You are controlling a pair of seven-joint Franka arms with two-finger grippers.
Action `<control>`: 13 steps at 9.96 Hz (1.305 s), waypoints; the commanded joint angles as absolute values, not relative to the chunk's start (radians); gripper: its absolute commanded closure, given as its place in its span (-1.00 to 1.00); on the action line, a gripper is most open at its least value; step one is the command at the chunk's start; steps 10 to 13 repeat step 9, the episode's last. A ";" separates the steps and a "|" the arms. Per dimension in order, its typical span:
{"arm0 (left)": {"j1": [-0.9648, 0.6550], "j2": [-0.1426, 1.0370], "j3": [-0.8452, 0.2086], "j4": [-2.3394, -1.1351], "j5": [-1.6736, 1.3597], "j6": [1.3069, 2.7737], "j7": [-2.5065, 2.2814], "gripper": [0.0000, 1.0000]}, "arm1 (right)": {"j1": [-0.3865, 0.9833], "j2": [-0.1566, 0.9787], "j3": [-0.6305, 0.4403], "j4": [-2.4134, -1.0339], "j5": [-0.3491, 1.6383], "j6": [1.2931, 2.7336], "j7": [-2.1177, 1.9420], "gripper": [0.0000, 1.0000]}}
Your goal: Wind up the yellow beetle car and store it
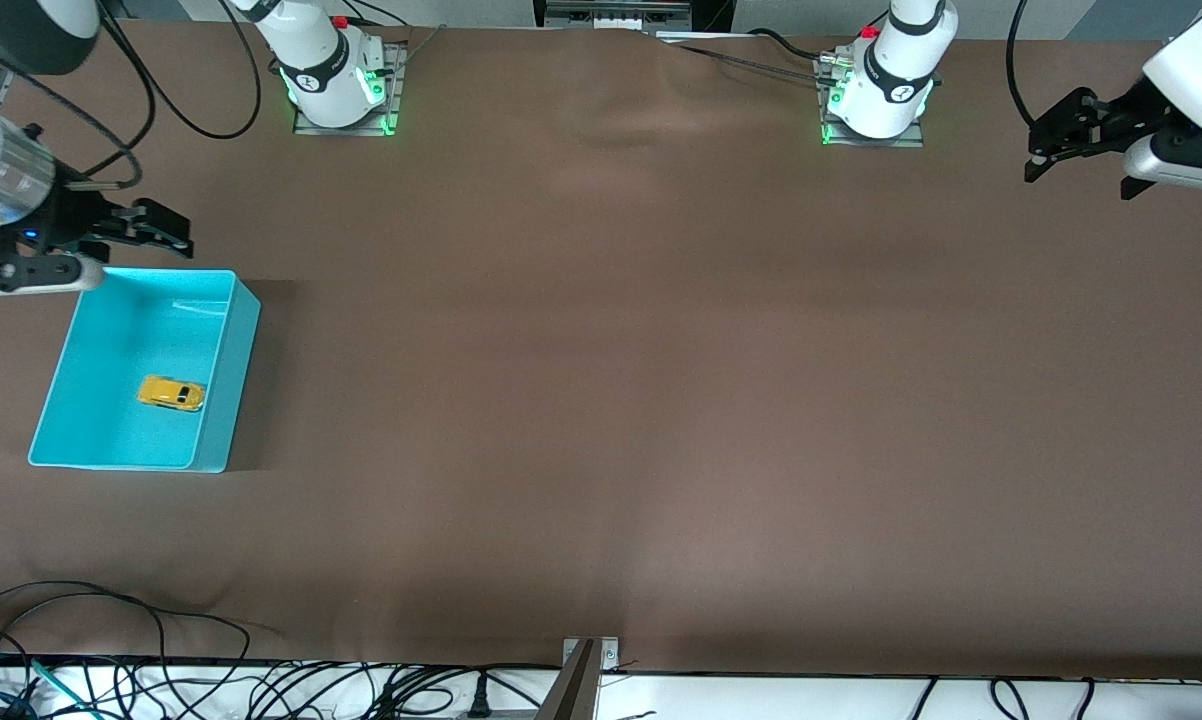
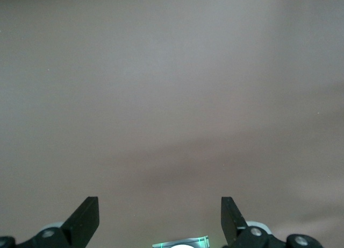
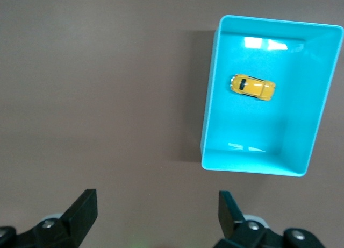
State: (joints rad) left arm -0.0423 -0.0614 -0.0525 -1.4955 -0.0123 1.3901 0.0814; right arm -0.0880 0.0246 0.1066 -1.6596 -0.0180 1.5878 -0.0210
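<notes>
Yellow beetle car sits upright on the floor of the turquoise bin, at the right arm's end of the brown table, toward the bin's wall facing the table's middle. Right gripper hangs in the air above the table just off the bin's rim on the robots' side, fingers spread wide and empty. Left gripper waits high over bare table at the left arm's end, fingers also wide apart, holding nothing.
</notes>
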 commanded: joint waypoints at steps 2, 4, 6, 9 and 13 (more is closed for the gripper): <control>-0.044 -0.061 -0.055 -1.450 -0.018 1.353 0.071 -1.00 | -0.084 -0.032 0.031 -1.663 -0.020 1.559 -0.017 -1.00; -0.044 -0.061 -0.055 -1.447 -0.018 1.347 0.071 -1.00 | -0.092 -0.023 0.023 -1.649 -0.017 1.572 -0.002 -1.00; -0.044 -0.061 -0.055 -1.437 -0.018 1.339 0.071 -1.00 | -0.092 -0.012 0.021 -1.632 -0.012 1.565 -0.005 -1.00; -0.029 -0.060 -0.035 -1.437 -0.017 1.339 0.075 -1.00 | -0.095 0.003 0.017 -1.614 -0.014 1.560 -0.023 -1.00; -0.029 -0.060 -0.035 -1.437 -0.017 1.339 0.075 -1.00 | -0.095 0.003 0.017 -1.614 -0.014 1.560 -0.023 -1.00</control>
